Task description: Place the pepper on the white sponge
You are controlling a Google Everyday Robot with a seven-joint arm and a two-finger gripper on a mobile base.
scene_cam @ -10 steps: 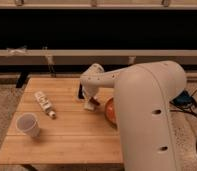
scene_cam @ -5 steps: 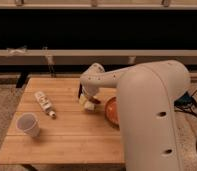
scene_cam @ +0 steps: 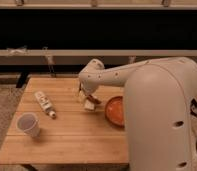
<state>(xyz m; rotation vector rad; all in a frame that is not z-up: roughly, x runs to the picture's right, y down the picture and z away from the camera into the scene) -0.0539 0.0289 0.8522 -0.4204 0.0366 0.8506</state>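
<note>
My gripper (scene_cam: 86, 95) hangs from the big white arm over the middle of the wooden table (scene_cam: 67, 140). Just below and right of it lies the small dark red-brown pepper (scene_cam: 94, 101). The pepper seems to rest on the off-white sponge (scene_cam: 89, 106), whose pale edge shows under it. I cannot tell whether the gripper still touches the pepper. The arm hides part of both.
An orange-red dish (scene_cam: 115, 111) sits right of the sponge, partly behind my arm. A long white labelled tube (scene_cam: 44, 103) lies to the left. A white cup (scene_cam: 28, 124) stands at the front left. A dark wall with rails runs behind the table.
The gripper has shifted slightly left and up over the sponge. The pepper and sponge stay in the same spot. Nothing else moved.
</note>
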